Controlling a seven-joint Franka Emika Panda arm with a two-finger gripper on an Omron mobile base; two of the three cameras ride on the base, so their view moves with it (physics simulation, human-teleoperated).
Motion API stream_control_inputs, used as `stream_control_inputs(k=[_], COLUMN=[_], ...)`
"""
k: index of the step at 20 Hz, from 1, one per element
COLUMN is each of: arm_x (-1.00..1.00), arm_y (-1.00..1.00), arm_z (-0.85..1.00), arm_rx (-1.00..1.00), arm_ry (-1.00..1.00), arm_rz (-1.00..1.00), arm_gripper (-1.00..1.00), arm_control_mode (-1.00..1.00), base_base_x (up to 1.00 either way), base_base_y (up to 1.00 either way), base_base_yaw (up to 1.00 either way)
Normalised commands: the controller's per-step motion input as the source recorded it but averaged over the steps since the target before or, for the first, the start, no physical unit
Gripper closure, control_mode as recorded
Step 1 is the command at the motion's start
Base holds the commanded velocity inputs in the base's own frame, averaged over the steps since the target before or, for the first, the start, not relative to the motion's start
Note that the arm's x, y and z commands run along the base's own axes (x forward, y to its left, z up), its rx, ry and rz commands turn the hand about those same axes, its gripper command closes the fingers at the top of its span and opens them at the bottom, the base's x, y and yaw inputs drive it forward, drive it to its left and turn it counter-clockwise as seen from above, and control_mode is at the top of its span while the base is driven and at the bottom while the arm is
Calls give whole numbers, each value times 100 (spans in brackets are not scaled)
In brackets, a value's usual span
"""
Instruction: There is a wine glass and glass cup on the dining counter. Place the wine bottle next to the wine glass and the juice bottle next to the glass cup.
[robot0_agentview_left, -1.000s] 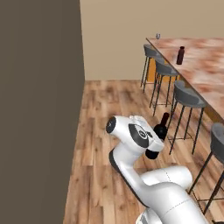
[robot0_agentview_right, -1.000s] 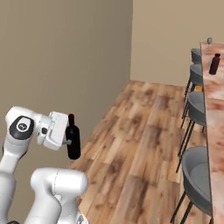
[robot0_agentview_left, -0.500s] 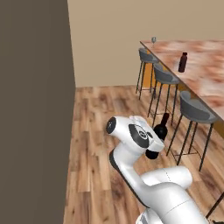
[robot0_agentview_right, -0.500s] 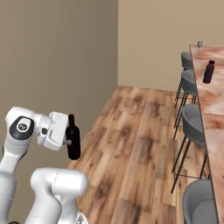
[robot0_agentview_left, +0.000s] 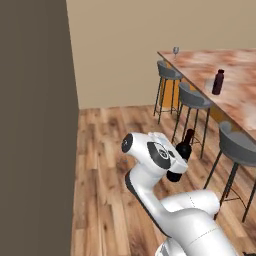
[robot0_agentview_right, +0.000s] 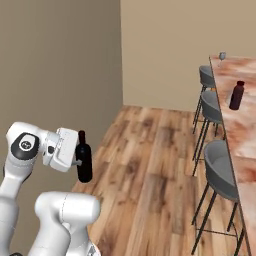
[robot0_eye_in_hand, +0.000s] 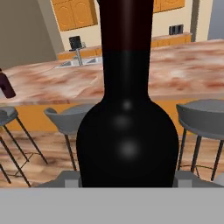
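We hold the wine bottle upright at our gripper, well short of the dining counter; in the hand view its dark body sits squarely between the jaws, which pinch it on both sides around its middle. It is slim and black, dark red at the top of the neck, with sloped shoulders, a long narrow neck and soft highlights on its belly. Around it we see a wood plank floor, a tan back wall and a tall dark brown panel to our left. Ahead and to the right stands the surface, a reddish-brown marbled top on an orange-brown base, with grey stools lined along its near edge. On that surface the maroon juice bottle stands upright partway along, and the small clear wine glass stands near the far corner, well apart from it. In the hand view a steel sink shows in the top.
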Motion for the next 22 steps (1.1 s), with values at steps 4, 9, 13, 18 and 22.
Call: stream_control_inputs(k=[4, 9, 13, 18, 22], arm_x=[0, 0, 0, 0, 0], arm_y=[0, 0, 0, 0, 0], arm_z=[0, 0, 0, 0, 0], arm_rx=[0, 0, 0, 0, 0], arm_ry=[0, 0, 0, 0, 0], arm_rz=[0, 0, 0, 0, 0], arm_gripper=[100, 100, 100, 100, 100], arm_control_mode=[100, 100, 100, 100, 100], base_base_x=[94, 94, 94, 94, 94], base_base_y=[20, 20, 20, 20, 22], base_base_yaw=[-11, -11, -12, -12, -14])
